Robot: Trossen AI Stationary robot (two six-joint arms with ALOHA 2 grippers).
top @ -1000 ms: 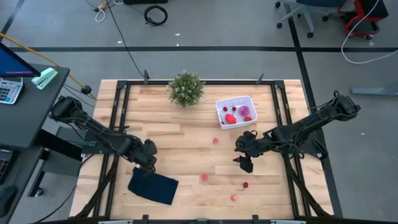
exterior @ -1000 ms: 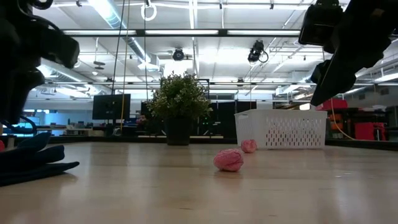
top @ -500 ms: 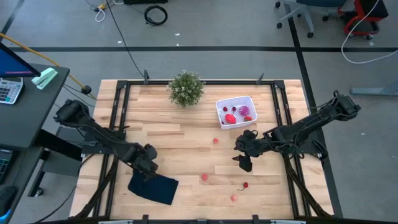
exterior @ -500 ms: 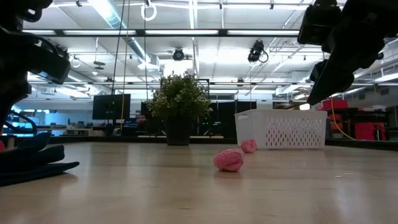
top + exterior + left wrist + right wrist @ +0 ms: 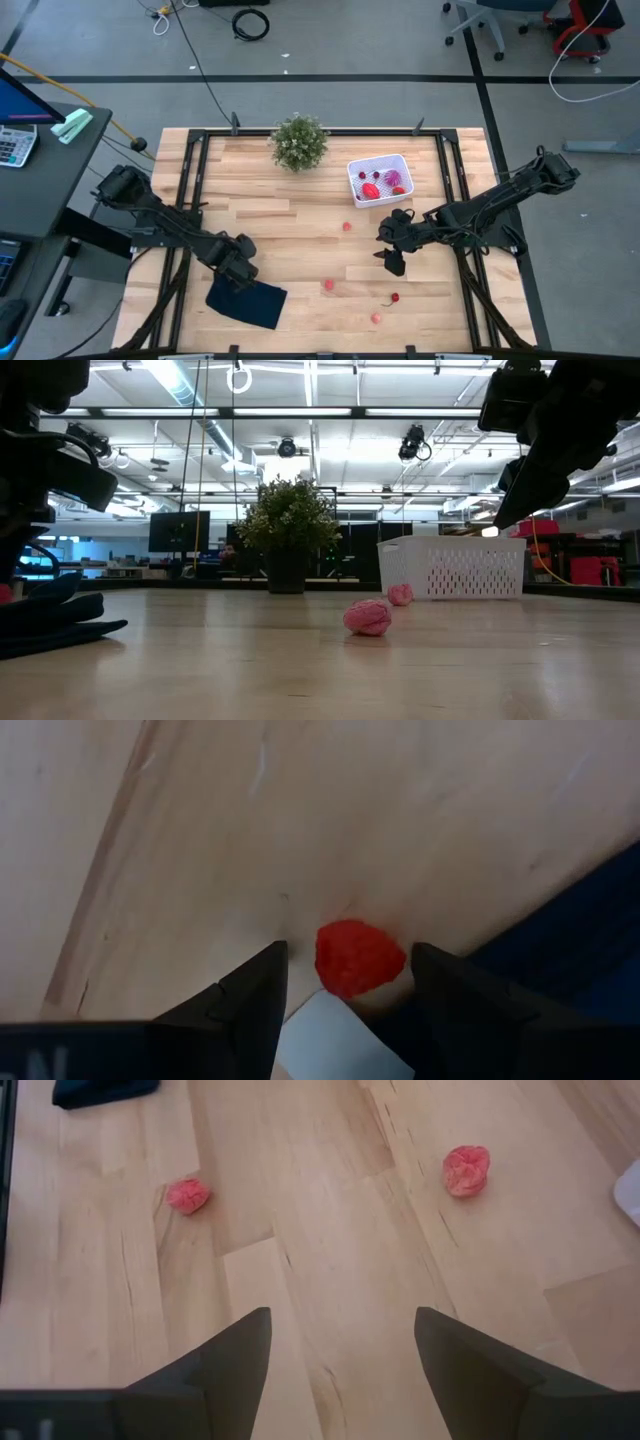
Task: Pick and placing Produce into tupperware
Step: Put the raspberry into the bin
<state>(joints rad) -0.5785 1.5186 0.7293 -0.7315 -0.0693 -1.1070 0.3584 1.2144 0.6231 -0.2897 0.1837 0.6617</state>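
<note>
My left gripper (image 5: pixel 240 270) is open and low at the far edge of the dark blue cloth (image 5: pixel 247 303). In the left wrist view a red fruit (image 5: pixel 360 958) lies on the wood in the gap ahead of its two fingers, beside the cloth (image 5: pixel 570 940); neither finger touches it. My right gripper (image 5: pixel 393 262) is open and hovers above the table's right middle. Pink fruits (image 5: pixel 187 1195) (image 5: pixel 466 1170) lie ahead of it. The white basket (image 5: pixel 380 178) holds several red and pink pieces. Loose fruits lie on the table (image 5: pixel 347 226) (image 5: pixel 327 285) (image 5: pixel 394 297) (image 5: pixel 376 318).
A bushy potted plant (image 5: pixel 299 142) stands at the far edge, left of the basket. In the low view the basket (image 5: pixel 455 568) sits behind two pink fruits (image 5: pixel 368 617) (image 5: pixel 400 594). A white patch (image 5: pixel 340 1040) shows by the cloth. Bare wood lies between the arms.
My left gripper has moved toward the table's near edge and down, closing in on the far edge of the dark blue cloth. The fruits, basket and cloth have stayed put.
</note>
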